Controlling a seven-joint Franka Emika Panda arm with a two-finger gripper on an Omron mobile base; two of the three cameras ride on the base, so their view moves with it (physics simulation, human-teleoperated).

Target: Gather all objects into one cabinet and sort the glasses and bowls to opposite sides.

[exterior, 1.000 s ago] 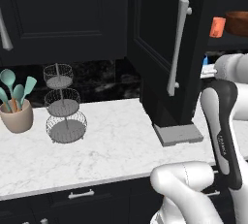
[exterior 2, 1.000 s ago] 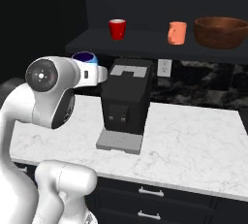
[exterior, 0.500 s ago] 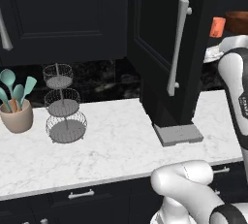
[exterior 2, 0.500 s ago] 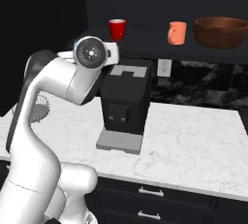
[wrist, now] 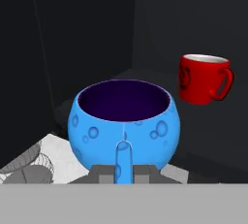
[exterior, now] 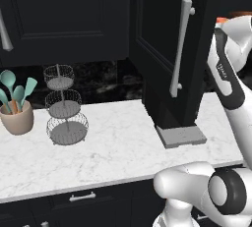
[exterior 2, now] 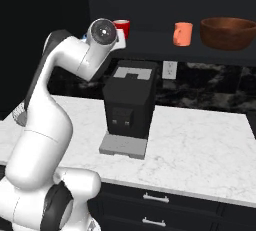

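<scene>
gripper [wrist: 124, 172] clamped on blue mug [wrist: 124, 121]

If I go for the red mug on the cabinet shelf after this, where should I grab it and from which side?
Likely by the rim wall opposite the handle. The red mug stands upright, mouth open, its handle on the right in the hand view. Come from the open front with one finger inside; the gripper is shut on the blue mug.
</scene>
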